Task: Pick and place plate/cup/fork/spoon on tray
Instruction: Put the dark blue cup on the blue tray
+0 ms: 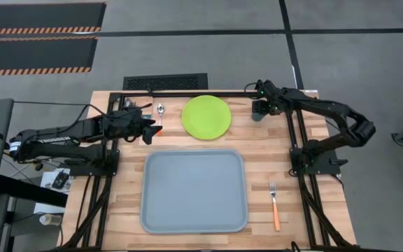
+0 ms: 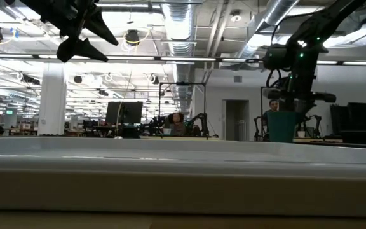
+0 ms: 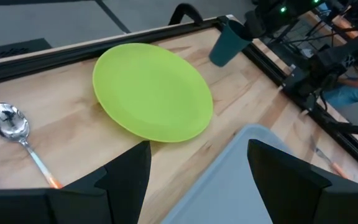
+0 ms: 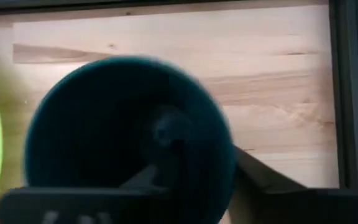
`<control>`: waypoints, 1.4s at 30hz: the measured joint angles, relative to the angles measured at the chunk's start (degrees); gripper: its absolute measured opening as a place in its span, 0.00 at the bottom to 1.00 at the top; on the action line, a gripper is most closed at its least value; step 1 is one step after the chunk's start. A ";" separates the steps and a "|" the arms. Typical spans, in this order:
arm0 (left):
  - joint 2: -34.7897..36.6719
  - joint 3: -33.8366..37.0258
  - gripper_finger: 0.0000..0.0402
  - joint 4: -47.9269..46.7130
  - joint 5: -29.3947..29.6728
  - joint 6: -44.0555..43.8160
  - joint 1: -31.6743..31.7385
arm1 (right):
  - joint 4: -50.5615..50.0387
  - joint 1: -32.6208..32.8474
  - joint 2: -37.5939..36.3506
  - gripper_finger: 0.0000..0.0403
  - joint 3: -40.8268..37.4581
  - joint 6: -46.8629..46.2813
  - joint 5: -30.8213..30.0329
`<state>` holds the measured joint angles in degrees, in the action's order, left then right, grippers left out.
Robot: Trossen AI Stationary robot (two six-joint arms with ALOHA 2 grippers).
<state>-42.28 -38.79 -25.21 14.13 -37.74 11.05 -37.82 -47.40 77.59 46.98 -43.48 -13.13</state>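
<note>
We are clamping the right gripper jaws on the teal cup's rim; we should lift it straight up. Left gripper is hovering, jaws released, near the spoon.

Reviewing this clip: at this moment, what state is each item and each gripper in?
cup: upright, right gripper's fingers on its rim, beside the table's far right corner
plate: flat on the table, off the tray
tray: holds nothing
spoon: on the table, left of the plate
fork: on the table, right of the tray
left gripper: open, holds nothing
right gripper: gripping the cup
</note>
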 joint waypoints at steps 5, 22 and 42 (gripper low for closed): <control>0.00 0.00 0.63 -0.02 -0.02 -0.26 -0.02 | 0.46 0.00 0.02 0.03 0.15 -0.16 0.82; 0.00 0.00 0.63 -4.00 0.02 -0.02 -0.04 | -13.61 17.27 -10.57 0.01 15.70 1.91 8.07; 0.00 0.02 0.63 -4.02 0.13 0.59 -0.07 | -12.38 48.60 3.93 0.03 19.87 -10.92 5.69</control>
<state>-42.28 -38.76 -29.23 14.26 -37.15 10.98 -50.20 1.20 81.53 66.85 -54.40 -7.44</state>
